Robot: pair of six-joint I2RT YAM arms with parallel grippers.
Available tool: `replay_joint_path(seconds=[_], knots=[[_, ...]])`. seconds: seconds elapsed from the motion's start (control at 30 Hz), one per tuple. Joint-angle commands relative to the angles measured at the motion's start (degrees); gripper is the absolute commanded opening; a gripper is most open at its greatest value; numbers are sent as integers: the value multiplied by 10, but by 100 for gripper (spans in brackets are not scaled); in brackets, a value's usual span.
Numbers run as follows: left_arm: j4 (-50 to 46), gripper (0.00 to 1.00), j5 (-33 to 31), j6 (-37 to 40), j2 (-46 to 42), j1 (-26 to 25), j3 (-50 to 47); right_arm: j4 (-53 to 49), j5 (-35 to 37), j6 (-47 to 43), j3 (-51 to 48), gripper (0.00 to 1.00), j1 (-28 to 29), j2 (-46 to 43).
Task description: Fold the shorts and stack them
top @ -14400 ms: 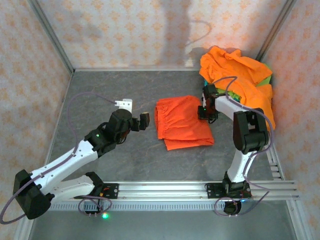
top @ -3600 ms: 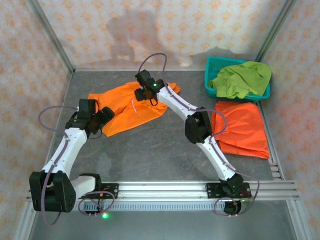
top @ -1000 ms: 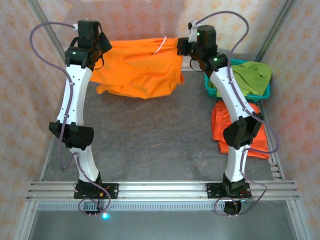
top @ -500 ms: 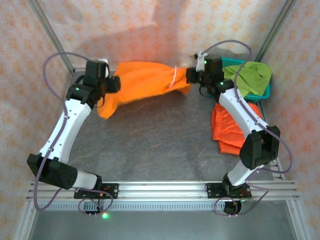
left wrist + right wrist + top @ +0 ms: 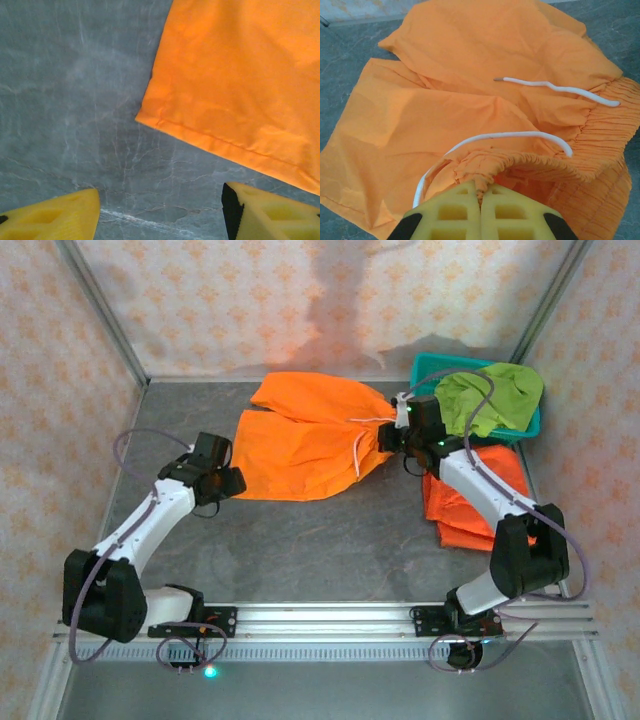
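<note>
Shorts [image 5: 300, 440] — waist pinched in right gripper [image 5: 481, 192], hem nr left gripper [image 5: 160, 197], untouched.

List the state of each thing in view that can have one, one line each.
spread orange shorts, unfolded, legs on the table, waist end held up
folded orange shorts, folded, on the table at the right
teal basket, upright, holding the lime-green shorts
lime-green shorts, crumpled, unfolded
drawstring, loose, untied
left gripper, open, holding nothing
right gripper, shut on the waistband of the spread orange shorts
</note>
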Motion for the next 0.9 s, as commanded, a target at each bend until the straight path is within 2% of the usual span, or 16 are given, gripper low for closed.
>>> replay_joint_path(seconds=[0.0,0.2,0.6,0.87], knots=[[59,65,26,-56,36,13,-13,23,2,10,-14,3,1,-28],[117,63,64,-45,86,42,-14,17,6,17,-35,4,1,-50],[135,57,48,-26,161,54,5,11,16,20,-61,4,1,-80],[138,45,46,-15,203,56,29,9,14,23,-62,4,1,-78]])
